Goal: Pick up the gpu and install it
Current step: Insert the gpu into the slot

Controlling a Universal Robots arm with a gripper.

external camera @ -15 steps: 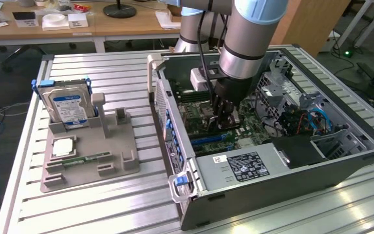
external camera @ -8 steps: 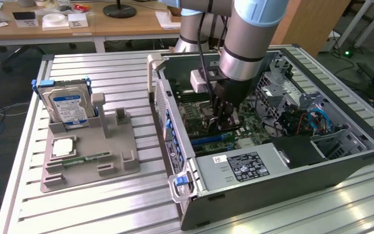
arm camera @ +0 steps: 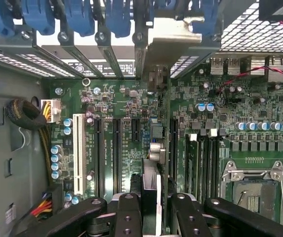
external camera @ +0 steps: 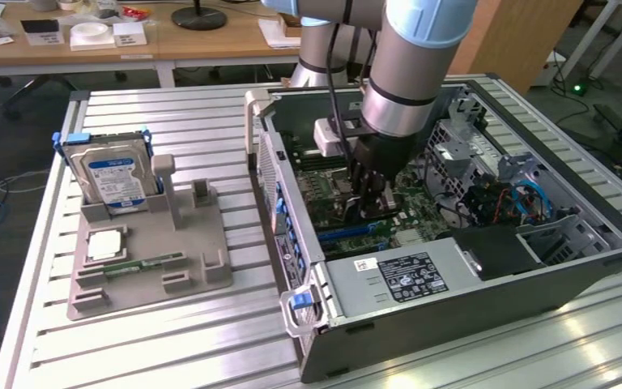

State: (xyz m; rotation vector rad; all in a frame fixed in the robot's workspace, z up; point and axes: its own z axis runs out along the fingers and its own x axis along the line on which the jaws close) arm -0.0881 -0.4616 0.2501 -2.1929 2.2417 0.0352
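Exterior view: the claw (external camera: 374, 188) is down inside the computer case (external camera: 570, 267), apparently clamping the gpu (external camera: 381, 212) edge-on above the motherboard (external camera: 338, 180).

Wrist view: its bracket (arm camera: 173, 37) nears the rear slots; slight misalignment could jam it.

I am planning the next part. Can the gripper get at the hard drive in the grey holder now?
Probably not at once. The gripper is down inside the computer case, shut on the gpu, and the case wall stands between. The hard drive itself stands upright with nothing above it.
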